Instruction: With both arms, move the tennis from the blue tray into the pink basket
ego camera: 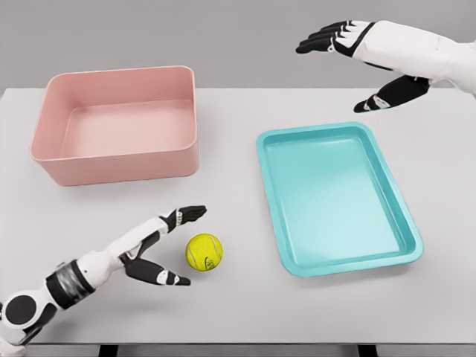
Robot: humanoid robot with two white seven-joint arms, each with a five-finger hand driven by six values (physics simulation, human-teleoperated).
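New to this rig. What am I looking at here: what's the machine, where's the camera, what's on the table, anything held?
It is a simulator render from a camera on a humanoid robot's head, looking down at a white table. The two white arms are the robot's own. The left hand lies low on the table, fingers spread, right beside a yellow tennis ball. The right hand hovers open past the far right corner of the blue tray. A pink basket sits at the far left. Tray and basket are both empty; the ball rests on the table between them. Nothing is held.
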